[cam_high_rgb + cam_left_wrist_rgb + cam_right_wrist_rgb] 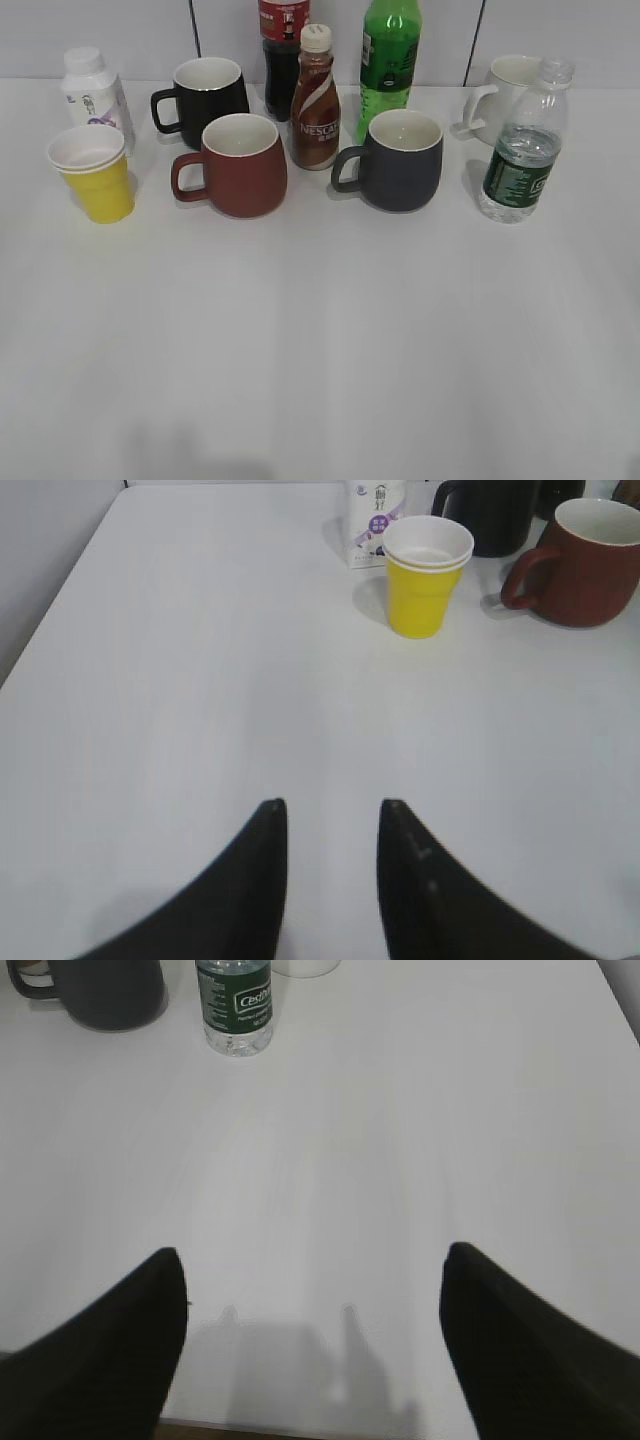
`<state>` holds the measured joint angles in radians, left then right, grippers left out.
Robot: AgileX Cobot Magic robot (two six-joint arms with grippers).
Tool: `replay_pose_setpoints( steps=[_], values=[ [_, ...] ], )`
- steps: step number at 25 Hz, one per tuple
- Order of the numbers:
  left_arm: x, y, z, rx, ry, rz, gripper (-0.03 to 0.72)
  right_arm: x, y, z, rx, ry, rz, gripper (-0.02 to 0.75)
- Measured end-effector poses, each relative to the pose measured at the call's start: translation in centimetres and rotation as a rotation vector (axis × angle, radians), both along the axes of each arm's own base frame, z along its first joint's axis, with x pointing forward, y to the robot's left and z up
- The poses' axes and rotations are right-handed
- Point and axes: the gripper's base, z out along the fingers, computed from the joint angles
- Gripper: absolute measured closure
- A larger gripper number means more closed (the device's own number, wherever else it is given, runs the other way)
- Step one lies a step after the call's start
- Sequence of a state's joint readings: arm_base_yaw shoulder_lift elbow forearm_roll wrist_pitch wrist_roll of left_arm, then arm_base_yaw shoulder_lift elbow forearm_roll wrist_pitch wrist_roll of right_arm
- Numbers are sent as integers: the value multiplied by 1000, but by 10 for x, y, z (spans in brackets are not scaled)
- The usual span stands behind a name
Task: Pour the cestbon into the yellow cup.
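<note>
Two grippers, both holding nothing. The left gripper (332, 825) has its black fingers (262, 880) a narrow gap apart over bare white table (320, 350), so it's open but not by much. The right gripper (312, 1270) is spread wide, also over empty tabletop.

The clear ribbed plastic water bottle with the dark green Cestbon label (522, 142) stands upright at the far right of the lineup, just in front of a white ceramic mug (505, 92) and well right of the dark grey mug (398, 160). Can't tell if its cap is on.

The small yellow disposable cup with the white inside (92, 172) sits upright at the far left, right in front of a little white milk bottle with purple print (93, 92). A dark red mug (238, 165) is near it on the right, with a black mug (208, 95) behind.

Back row has a brown Nescafe bottle (315, 100), a dark cola bottle (282, 55) and a tall bright green soda bottle (388, 65).
</note>
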<state>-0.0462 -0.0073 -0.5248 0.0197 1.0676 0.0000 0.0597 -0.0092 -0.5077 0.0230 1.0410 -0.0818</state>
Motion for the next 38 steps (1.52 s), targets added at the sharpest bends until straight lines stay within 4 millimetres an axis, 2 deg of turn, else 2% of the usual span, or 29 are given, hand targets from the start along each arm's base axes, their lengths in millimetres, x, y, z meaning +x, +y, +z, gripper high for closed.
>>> replay_pose_setpoints(
  steps=[14,18,21,27,33,35,38],
  values=[
    [0,0,2,-4,-17,-8,448,0,0,0,0,0,0,146],
    [4,0,16,-8,-134,-22,448,0,0,1,0,-3,0,146],
    [14,-1,25,-9,-228,-28,448,8,0,11,0,-41,-3,146],
    [57,-4,25,-11,-324,-34,448,41,2,33,11,-185,-8,146],
    [116,-9,12,-11,-365,-43,439,82,5,47,66,-333,-8,146],
    [136,-11,9,-3,-373,-49,410,95,7,48,80,-369,-5,146],
    [166,-14,0,-5,-372,-55,314,115,9,46,86,-359,3,146]
  ],
)
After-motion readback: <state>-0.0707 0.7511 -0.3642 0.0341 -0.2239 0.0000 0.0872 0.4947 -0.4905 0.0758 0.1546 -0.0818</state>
